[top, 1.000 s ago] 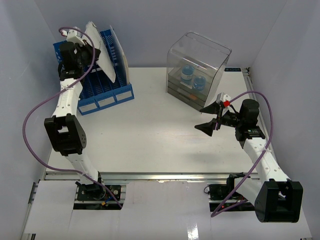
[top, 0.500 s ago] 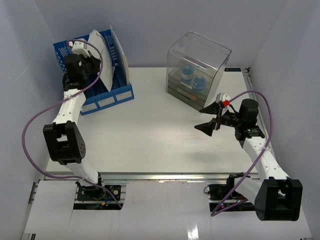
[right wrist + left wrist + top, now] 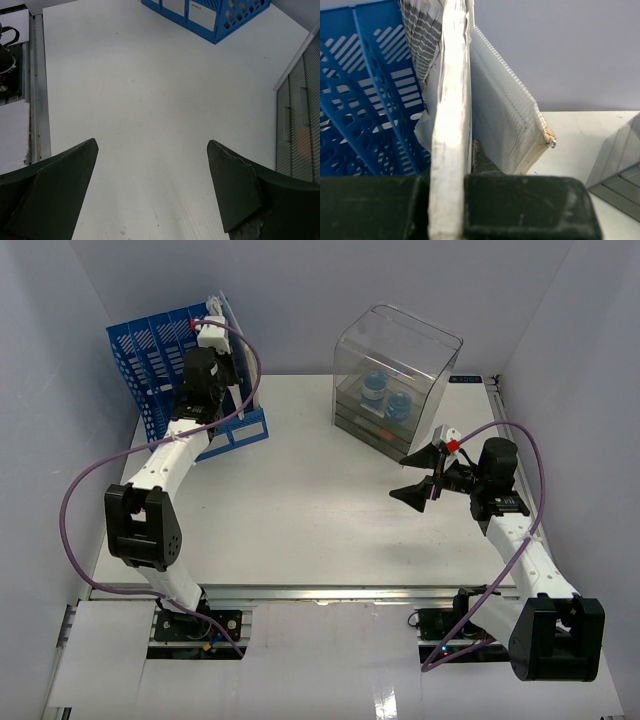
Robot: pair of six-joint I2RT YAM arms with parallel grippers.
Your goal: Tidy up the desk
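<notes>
The white desk carries a blue slotted file rack at the back left. My left gripper is at the rack's right end, shut on a white folder that stands upright and edge-on between the jaws in the left wrist view. A second, ribbed white folder leans just right of it. The left gripper shows there only as dark jaw blocks. My right gripper is open and empty above the desk's right half, and in the right wrist view only bare desk lies between its fingers.
A clear plastic drawer box with blue items inside stands at the back right, close behind the right gripper; it also shows in the right wrist view. The aluminium rail runs along the front edge. Walls close in the left, back and right sides.
</notes>
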